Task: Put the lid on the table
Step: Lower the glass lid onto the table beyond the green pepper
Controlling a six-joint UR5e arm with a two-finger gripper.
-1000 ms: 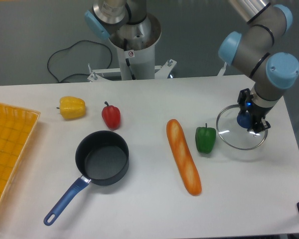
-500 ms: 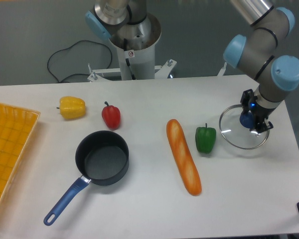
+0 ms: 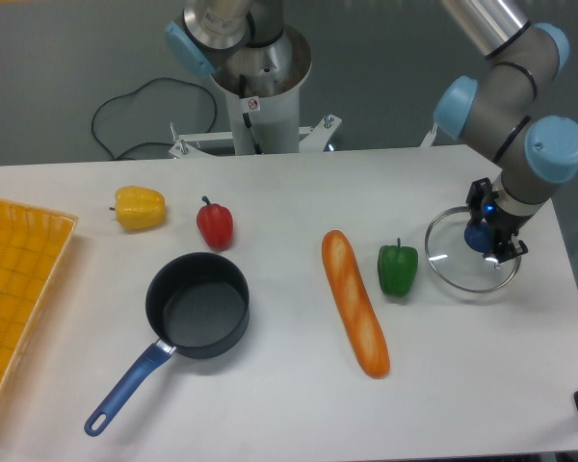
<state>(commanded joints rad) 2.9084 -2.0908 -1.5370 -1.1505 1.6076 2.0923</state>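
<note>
The lid [image 3: 455, 262] is a clear glass disc with a thin metal rim, at the right side of the white table [image 3: 279, 385]. It sits low over the tabletop, right of the green pepper; I cannot tell whether it touches the surface. My gripper [image 3: 482, 236] points down at the lid's right part and is shut on its blue centre knob. The knob is partly hidden by the fingers.
A green pepper [image 3: 398, 269] stands just left of the lid, and a long baguette [image 3: 354, 301] lies left of that. A dark saucepan [image 3: 197, 306] with a blue handle, a red pepper [image 3: 215, 223] and a yellow pepper [image 3: 140, 207] are further left. A yellow mesh tray [image 3: 14, 289] is at the left edge.
The gripper has carried the lid a little to the right and slightly down toward the tabletop. Nothing else has moved.
</note>
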